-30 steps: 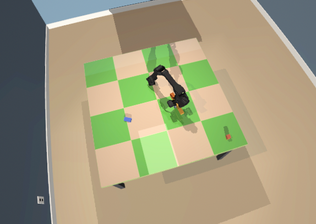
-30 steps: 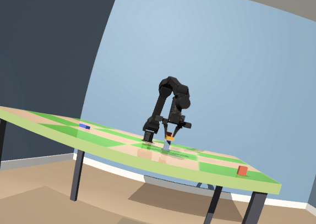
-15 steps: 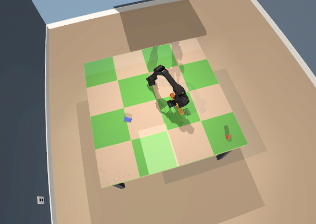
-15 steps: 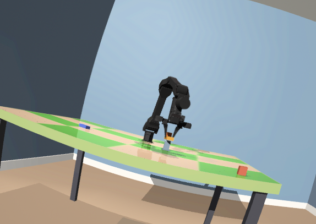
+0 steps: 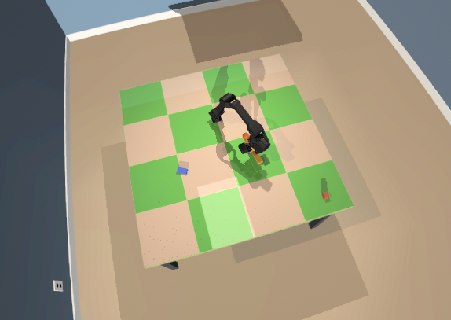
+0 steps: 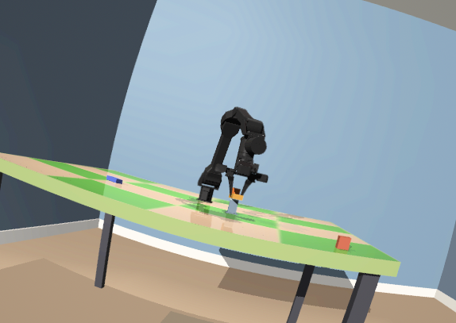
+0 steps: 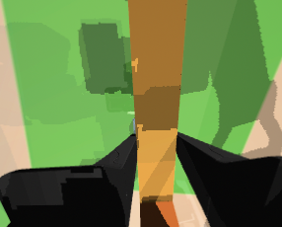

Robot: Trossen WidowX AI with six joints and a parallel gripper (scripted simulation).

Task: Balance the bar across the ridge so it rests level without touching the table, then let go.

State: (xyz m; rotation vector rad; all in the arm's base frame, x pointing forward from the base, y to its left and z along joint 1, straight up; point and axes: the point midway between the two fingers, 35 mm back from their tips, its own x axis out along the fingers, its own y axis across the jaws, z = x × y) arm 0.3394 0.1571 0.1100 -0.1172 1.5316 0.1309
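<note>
Holding the orange bar clamped in my gripper, just above or on the grey ridge; contact unclear. Placement step is running, next move is needing a level, centred settle before release

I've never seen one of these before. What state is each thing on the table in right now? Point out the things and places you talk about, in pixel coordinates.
Pincer [image 5: 251, 152] [image 6: 237, 195] [image 7: 155, 137]: shut on the bar.
Orange bar [image 5: 257, 157] [image 6: 237, 198] [image 7: 158, 44]: gripped, above the table.
Grey ridge [image 6: 232, 207]: standing under the bar.
Blue block [image 5: 182, 171] [image 6: 114, 179]: lying flat.
Red block [image 5: 326, 195] [image 6: 343, 243]: resting on green.
</note>
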